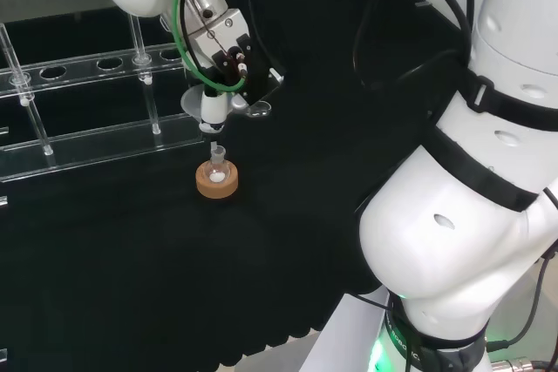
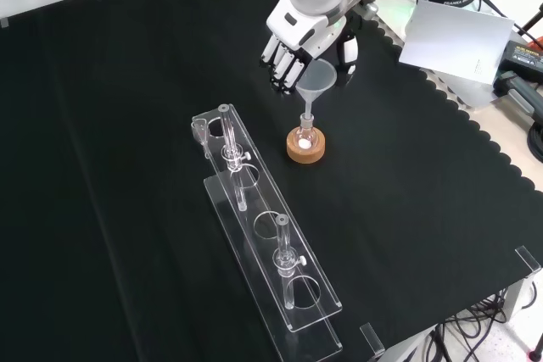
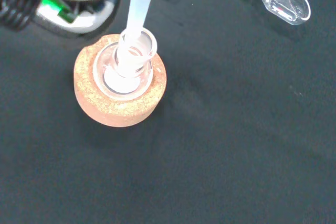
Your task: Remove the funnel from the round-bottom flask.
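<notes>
A small clear round-bottom flask sits upright in a cork ring stand, with something white at its bottom. A translucent funnel hangs above it. The funnel's stem still reaches down into the mouth of the flask neck. The hand is right over the flask, its fingers and thumb curled round the funnel's cone. The cone is partly hidden behind the hand in the head view.
A clear rack with a few glass tubes stands left of the flask in the head view and nearer the camera in the front view. A small clear glass scoop lies on the black cloth close to the stand.
</notes>
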`<state>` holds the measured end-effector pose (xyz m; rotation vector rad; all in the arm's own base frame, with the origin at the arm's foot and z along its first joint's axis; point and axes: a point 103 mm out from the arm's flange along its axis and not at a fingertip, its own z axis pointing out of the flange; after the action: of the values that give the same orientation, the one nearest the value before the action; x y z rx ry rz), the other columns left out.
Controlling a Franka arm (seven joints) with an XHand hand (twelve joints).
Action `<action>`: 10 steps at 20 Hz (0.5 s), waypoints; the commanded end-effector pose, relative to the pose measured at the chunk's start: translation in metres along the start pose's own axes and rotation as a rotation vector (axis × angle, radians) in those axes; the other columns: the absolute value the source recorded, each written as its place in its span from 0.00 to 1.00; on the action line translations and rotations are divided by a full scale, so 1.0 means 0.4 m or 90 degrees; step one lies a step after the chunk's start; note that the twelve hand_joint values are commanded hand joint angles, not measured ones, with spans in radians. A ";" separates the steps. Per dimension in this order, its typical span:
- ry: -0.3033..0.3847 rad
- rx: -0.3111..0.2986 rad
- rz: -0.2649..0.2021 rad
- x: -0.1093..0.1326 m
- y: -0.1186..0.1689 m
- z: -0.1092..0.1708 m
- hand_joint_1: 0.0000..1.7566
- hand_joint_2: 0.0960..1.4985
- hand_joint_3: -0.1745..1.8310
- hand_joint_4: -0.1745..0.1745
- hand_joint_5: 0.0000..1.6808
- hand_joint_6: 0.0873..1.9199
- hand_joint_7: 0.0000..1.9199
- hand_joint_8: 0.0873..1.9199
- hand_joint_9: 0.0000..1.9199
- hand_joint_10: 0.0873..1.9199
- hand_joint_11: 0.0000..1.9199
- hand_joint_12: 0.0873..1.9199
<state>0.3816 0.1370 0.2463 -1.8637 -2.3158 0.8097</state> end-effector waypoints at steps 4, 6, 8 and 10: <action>-0.015 -0.017 0.021 -0.005 -0.055 -0.069 0.54 0.35 0.39 0.53 0.38 0.27 0.27 0.31 0.44 0.21 0.30 0.65; -0.017 -0.019 0.024 -0.009 -0.061 -0.085 0.54 0.35 0.39 0.53 0.38 0.27 0.27 0.31 0.44 0.21 0.30 0.65; -0.015 -0.021 0.027 -0.014 -0.064 -0.100 0.54 0.36 0.39 0.53 0.38 0.27 0.27 0.31 0.44 0.21 0.30 0.65; -0.015 -0.023 0.030 -0.020 -0.066 -0.117 0.54 0.36 0.39 0.53 0.38 0.28 0.27 0.31 0.44 0.21 0.30 0.65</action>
<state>0.3746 0.1424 0.2857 -1.9196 -2.3306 0.8102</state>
